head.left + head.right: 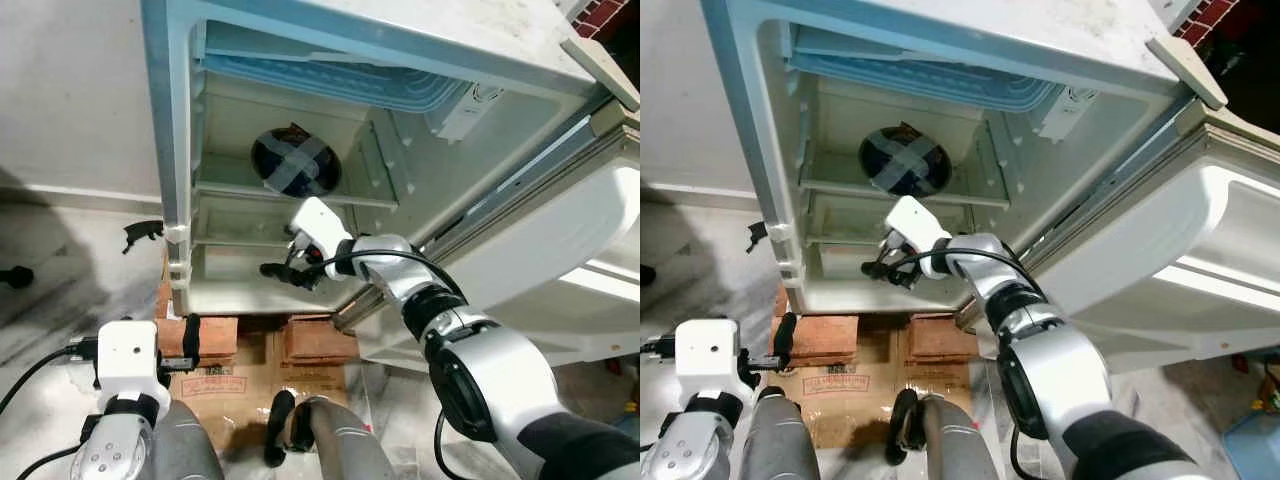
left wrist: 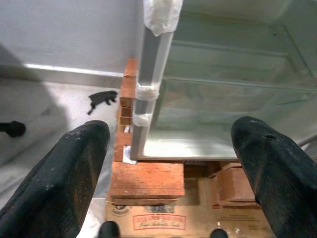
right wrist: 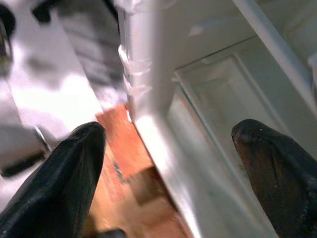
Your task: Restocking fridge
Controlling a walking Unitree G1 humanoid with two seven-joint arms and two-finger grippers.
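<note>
Inside the open fridge (image 1: 300, 300), the right tool (image 1: 285, 272) hangs wide and unladen.

Red printed label on cardboard (image 2: 163, 220), lower centre of left wrist view: lettering too blurred to read. No other text legible.

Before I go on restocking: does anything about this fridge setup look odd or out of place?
Yes. The fridge stands raised on red bricks over flattened cardboard, and its cabinet edge carries tape patches. Inside sits a dark round object crossed with grey tape. The right claw, open, is at the bottom compartment.
</note>
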